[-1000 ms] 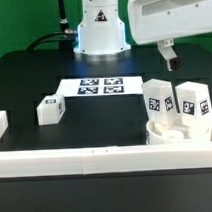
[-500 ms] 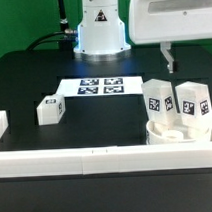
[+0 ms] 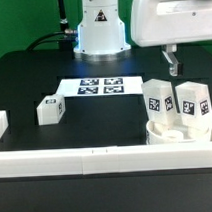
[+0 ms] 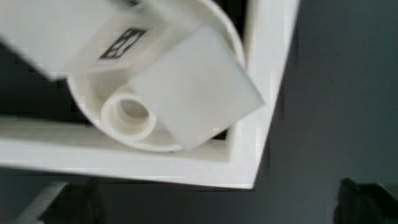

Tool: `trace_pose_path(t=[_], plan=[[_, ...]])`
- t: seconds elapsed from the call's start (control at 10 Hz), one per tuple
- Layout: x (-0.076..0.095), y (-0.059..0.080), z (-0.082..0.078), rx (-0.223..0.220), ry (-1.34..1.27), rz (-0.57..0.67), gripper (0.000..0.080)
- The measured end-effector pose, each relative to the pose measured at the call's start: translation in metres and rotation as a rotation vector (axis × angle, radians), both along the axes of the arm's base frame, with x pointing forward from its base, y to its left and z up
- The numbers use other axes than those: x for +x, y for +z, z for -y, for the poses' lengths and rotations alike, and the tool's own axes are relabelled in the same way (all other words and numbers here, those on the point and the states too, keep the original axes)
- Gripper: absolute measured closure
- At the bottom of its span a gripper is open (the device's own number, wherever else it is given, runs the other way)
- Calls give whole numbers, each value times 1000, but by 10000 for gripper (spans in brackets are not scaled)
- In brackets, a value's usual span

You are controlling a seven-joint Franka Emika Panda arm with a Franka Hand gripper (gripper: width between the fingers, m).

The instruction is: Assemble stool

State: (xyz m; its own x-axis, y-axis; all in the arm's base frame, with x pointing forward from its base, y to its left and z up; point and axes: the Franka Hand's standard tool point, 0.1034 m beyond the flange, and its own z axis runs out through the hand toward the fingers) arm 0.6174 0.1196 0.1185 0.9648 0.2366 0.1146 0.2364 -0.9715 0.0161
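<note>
Here, one round seat (image 3: 167,136), three tagged leg blocks (image 3: 50,110), one marker board (image 3: 97,87); jaws wide open, empty.

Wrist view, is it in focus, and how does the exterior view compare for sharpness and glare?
Wrist view: soft and blurred, the tag on the leg block is smeared and unreadable. Exterior view: noticeably sharper, the marker board shows crisp tag patterns, but the seat is washed out, its edge hard to separate from the white rail in front.

No words or numbers here.
Black-and-white square tags show, on the short white leg blocks (image 3: 51,110) and the flat white marker board (image 3: 65,92).
</note>
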Motion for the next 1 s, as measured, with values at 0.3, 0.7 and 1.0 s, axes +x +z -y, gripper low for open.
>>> trace_pose_path(t=[0.3, 0.7, 1.0], plan=[[0, -3, 5, -33, 266, -20, 151], [1, -5, 8, -61, 351, -16, 151], [-7, -19, -2, -60, 364, -14, 151]])
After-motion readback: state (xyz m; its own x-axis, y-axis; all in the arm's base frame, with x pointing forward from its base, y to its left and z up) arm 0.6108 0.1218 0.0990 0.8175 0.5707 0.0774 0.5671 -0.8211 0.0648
